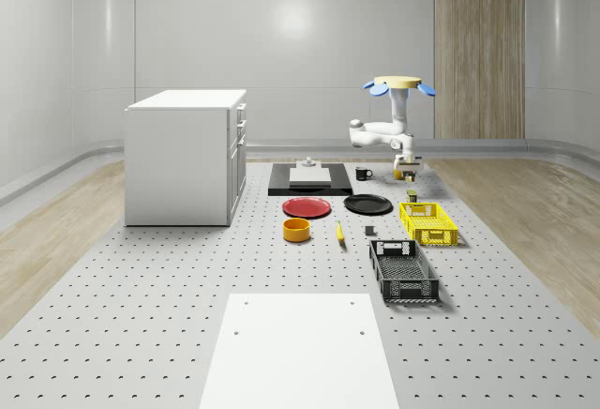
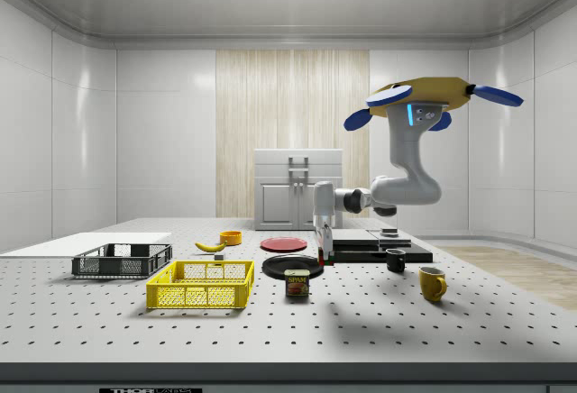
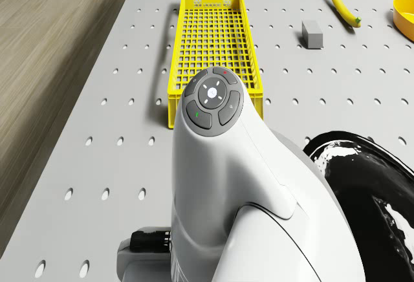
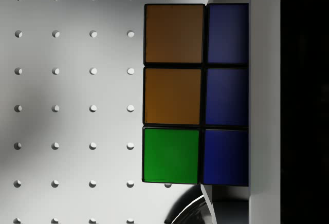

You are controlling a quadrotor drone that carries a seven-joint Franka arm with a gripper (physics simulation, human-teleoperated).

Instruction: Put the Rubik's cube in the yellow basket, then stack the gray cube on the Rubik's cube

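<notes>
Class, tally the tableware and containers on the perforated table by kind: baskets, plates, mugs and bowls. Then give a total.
Baskets: 2 (yellow basket, black basket)
Plates: 2 (red plate, black plate)
Mugs: 2 (black mug, yellow mug)
Bowls: 1 (orange bowl)
Total: 7

Open yellow mesh basket with bare perforated tabletop along its sides, glossy black plate close beside the hovering drone's white arm; small gray block and yellow banana lying off to the basket's side

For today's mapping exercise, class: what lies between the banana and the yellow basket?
The gray cube sits between banana and yellow basket, seen in the drone view.
</notes>
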